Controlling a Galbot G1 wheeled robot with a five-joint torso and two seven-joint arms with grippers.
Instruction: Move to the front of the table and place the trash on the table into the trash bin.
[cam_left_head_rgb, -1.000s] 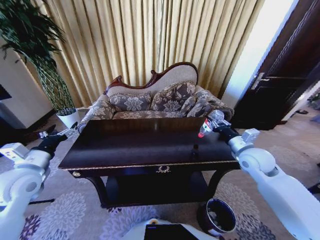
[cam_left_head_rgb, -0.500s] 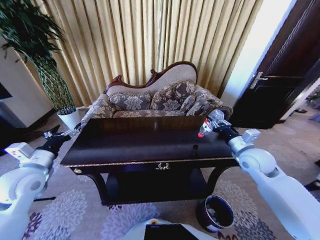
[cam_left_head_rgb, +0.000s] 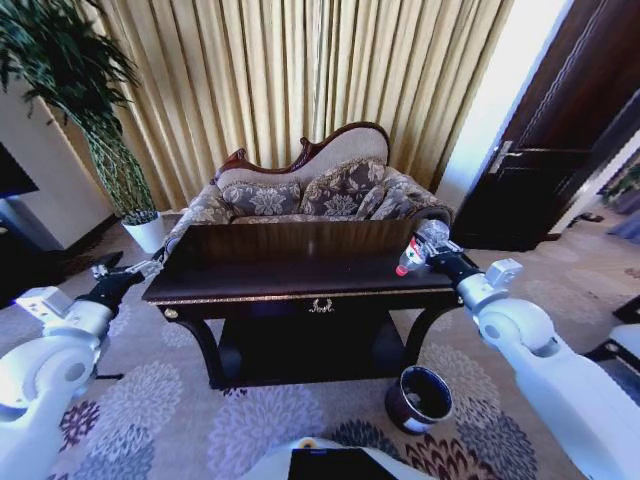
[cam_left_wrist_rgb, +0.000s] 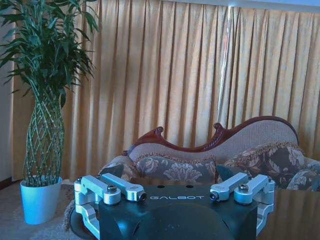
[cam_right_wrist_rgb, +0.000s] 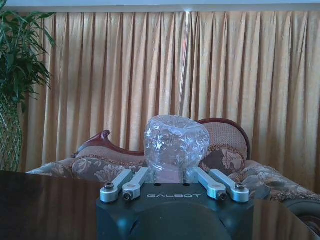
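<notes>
Gold curtains and a patterned sofa (cam_left_head_rgb: 320, 195) back the dark tabletop (cam_left_head_rgb: 300, 270) in the head view; the right gripper (cam_left_head_rgb: 425, 250) hangs over the tabletop's right end with the clear bottle (cam_left_head_rgb: 413, 250) clenched in its fingers, and the trash bin (cam_left_head_rgb: 418, 397) stands on the carpet below that end. The left gripper (cam_left_head_rgb: 130, 273) waits just off the tabletop's left edge. From the left wrist, its fingers (cam_left_wrist_rgb: 122, 189) stand released, facing the sofa. From the right wrist, the bottle's crinkled base sits between the fingers (cam_right_wrist_rgb: 127, 184). Judged from here, carry the bottle clear of the tabletop's edge, centre it over the bin's mouth, then let go low.
</notes>
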